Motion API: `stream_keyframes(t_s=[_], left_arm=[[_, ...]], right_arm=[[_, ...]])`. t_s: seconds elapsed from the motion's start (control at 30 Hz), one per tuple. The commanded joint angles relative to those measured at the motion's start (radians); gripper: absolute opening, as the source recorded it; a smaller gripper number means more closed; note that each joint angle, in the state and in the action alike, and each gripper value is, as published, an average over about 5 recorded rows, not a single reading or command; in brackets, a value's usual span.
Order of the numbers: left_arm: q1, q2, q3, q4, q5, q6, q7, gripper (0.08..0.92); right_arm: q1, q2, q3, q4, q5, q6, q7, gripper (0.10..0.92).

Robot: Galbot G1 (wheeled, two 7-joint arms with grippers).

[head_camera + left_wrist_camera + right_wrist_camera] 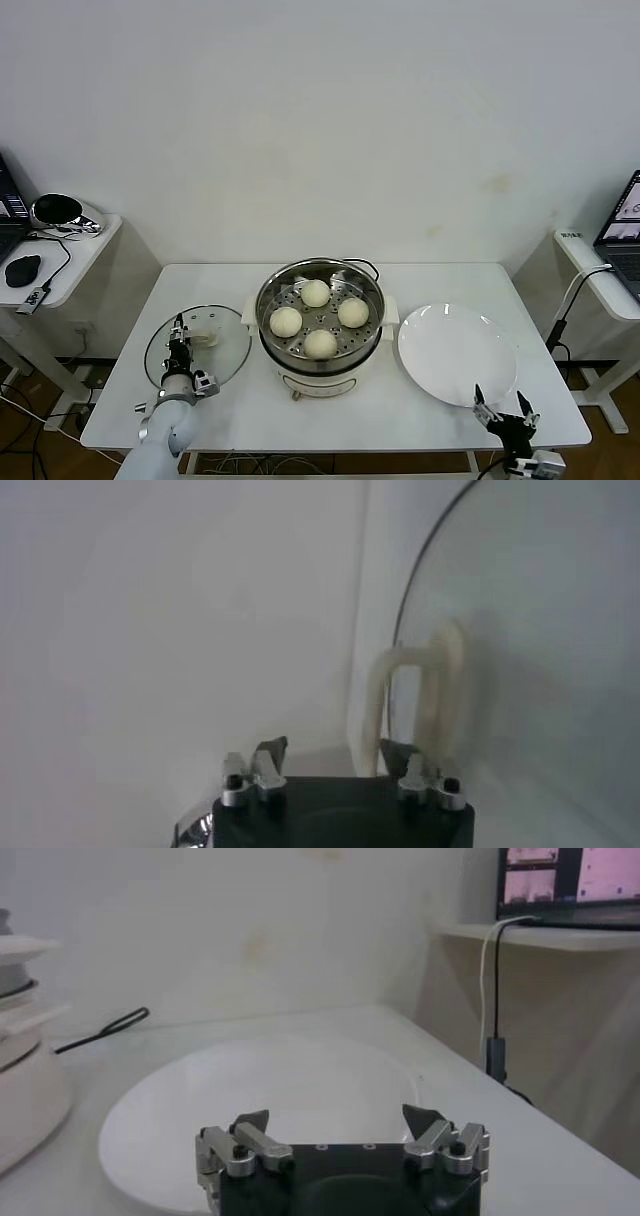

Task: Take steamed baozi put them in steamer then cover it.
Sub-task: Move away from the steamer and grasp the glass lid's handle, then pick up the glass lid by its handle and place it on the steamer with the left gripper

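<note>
Several cream-white baozi point(319, 317) sit on the perforated tray inside the steel steamer point(270, 295) at the table's middle. The clear glass cover point(228, 352) lies flat on the table to the steamer's left. My left gripper point(181, 337) is open over the cover, its fingers close beside the cream bar handle point(203, 339), which shows in the left wrist view point(432, 695) just ahead of one fingertip point(398, 752). My right gripper point(505, 408) is open and empty at the table's front right, by the white plate.
A flat white plate point(457, 352) lies right of the steamer; it also shows in the right wrist view point(280, 1103). The steamer's black cord point(100, 1031) runs behind it. Side tables with laptops stand at both sides.
</note>
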Motion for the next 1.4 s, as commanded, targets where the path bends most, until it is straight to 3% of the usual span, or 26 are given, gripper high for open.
stream_keyframes(t_s=[0.03, 0.23, 0.4, 0.6, 0.8, 0.87, 0.97, 1.1, 1.4], left_arm=[[-0.015, 0.005, 0.0, 0.042, -0.006, -0.008, -0.022, 0.437], [-0.012, 0.014, -0.001, 0.04, -0.008, -0.014, -0.029, 0.264], [0.036, 0.024, -0.026, -0.072, -0.002, 0.008, -0.006, 0.15], [0.15, 0.029, -0.103, -0.327, 0.025, 0.174, 0.105, 0.143], [0.276, 0.07, -0.124, -0.569, 0.007, 0.3, 0.094, 0.143], [0.301, 0.079, -0.125, -0.656, 0.008, 0.37, 0.159, 0.143], [0.293, 0.061, -0.148, -0.759, 0.084, 0.443, 0.33, 0.143], [0.25, 0.004, -0.16, -0.845, 0.233, 0.482, 0.453, 0.143], [0.197, -0.038, -0.021, -0.905, 0.329, 0.492, 0.497, 0.143]], right_arm=[[-0.003, 0.005, -0.001, 0.002, -0.004, 0.001, 0.001, 0.823], [-0.012, 0.007, 0.0, 0.004, -0.009, 0.004, 0.001, 0.823], [-0.013, 0.006, 0.002, 0.023, -0.005, -0.008, -0.001, 0.823], [-0.03, 0.015, 0.022, 0.097, 0.035, -0.052, -0.017, 0.823], [-0.039, 0.016, 0.03, 0.13, 0.066, -0.062, -0.012, 0.823], [-0.038, 0.014, 0.028, 0.132, 0.071, -0.061, -0.009, 0.823], [-0.034, 0.012, 0.022, 0.131, 0.069, -0.061, -0.005, 0.823], [-0.03, 0.016, 0.012, 0.125, 0.043, -0.054, -0.001, 0.823], [-0.017, 0.048, 0.002, 0.144, -0.014, -0.058, 0.014, 0.823]])
